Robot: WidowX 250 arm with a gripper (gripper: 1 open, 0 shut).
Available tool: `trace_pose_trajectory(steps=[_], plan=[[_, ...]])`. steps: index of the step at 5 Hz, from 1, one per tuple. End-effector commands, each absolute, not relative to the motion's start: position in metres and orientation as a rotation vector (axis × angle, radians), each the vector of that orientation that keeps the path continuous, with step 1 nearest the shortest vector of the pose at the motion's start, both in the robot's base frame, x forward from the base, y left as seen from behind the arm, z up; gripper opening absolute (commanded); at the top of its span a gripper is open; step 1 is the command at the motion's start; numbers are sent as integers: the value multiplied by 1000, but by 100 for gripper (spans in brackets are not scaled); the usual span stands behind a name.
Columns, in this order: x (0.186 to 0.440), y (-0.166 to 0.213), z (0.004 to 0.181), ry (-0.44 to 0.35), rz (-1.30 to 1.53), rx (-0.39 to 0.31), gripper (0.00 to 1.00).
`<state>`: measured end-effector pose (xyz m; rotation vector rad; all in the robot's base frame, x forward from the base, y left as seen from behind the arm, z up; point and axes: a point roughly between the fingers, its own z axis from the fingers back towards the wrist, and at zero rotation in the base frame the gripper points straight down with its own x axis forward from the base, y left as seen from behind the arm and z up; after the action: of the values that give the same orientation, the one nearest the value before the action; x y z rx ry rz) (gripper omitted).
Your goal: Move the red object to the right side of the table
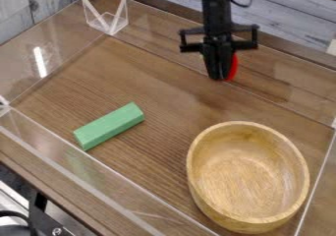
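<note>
The fingers (222,69) clench the red object (233,65), apparently hanging upright above the table (157,88).

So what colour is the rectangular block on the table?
Green; the block shows plainly in the camera view.

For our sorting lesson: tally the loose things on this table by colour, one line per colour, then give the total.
Red: 1, the toy fruit, held in the gripper
Green: 1, the block
Light wood: 1, the bowl
Total: 3
</note>
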<state>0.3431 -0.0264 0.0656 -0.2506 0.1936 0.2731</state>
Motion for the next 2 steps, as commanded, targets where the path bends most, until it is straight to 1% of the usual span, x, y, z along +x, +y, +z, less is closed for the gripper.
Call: trace_pose_trajectory(steps=[1,2], plan=[[346,-38,66,147,210,-233,0],[340,-42,47,131,242,-224,0]])
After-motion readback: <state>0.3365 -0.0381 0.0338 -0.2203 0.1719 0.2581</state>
